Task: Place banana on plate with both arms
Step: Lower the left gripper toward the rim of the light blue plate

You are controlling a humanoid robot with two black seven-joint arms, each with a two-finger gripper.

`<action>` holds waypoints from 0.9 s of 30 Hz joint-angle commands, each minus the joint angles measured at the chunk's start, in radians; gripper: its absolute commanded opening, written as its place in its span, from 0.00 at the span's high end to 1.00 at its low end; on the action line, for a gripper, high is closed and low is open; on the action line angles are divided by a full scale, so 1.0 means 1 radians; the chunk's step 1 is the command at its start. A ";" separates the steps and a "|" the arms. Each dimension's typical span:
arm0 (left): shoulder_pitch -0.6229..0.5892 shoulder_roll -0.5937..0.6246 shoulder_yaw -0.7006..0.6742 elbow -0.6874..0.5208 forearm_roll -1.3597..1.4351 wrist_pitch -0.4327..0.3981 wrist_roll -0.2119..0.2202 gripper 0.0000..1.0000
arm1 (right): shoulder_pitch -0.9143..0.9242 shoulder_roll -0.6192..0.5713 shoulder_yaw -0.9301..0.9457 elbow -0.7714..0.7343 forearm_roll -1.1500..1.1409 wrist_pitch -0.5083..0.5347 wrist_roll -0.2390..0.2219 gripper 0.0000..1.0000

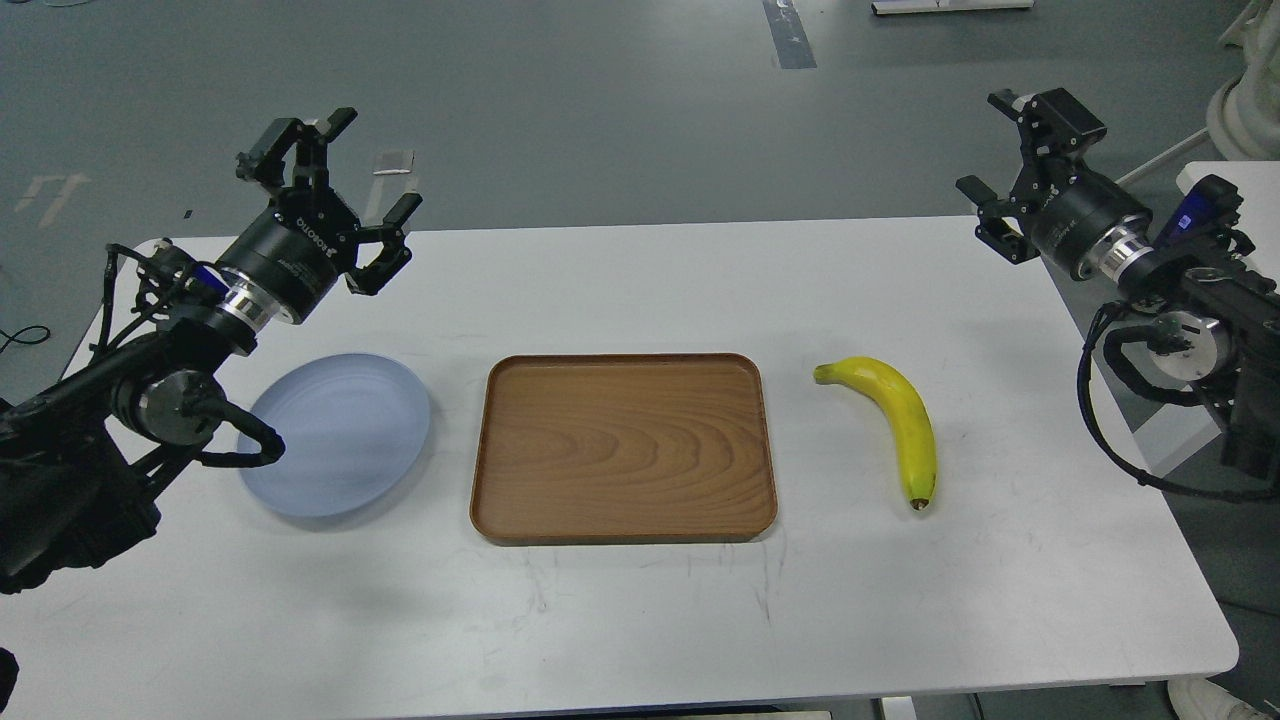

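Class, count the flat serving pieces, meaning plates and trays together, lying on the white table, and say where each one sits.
2. The pale blue plate lies at the left; the wooden tray lies in the middle, empty. None seems hidden.

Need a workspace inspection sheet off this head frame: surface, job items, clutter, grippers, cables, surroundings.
Surface: white rectangular table, faint scuff marks near the front.
Job's things: curved yellow banana lies flat on the table's right side, greenish stem toward the middle, dark tip toward the front; round pale blue plate on the left side, nothing on it.
Clutter: rectangular brown wooden tray between plate and banana, touching neither, nothing in it.
Grippers: left gripper raised behind the plate, fingers spread, holding nothing; right gripper raised over the far right corner, fingers spread, holding nothing.
Cables: black loop at the left wrist overlaps the plate's rim in this view; black loop hangs off the table's right edge.
Surroundings: grey floor with tape marks.
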 commanded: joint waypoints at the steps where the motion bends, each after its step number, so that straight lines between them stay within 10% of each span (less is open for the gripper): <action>1: 0.003 -0.001 -0.003 0.000 0.009 0.000 0.000 0.01 | 0.000 -0.002 0.000 0.000 0.002 0.000 0.000 0.00; 15: -0.020 0.033 0.000 0.017 0.075 -0.007 0.011 0.01 | 0.000 0.004 -0.003 0.000 0.002 0.000 0.000 0.00; 27: -0.126 0.310 0.003 -0.236 1.047 -0.007 -0.008 0.01 | 0.002 0.011 -0.011 0.003 0.001 0.000 0.000 0.00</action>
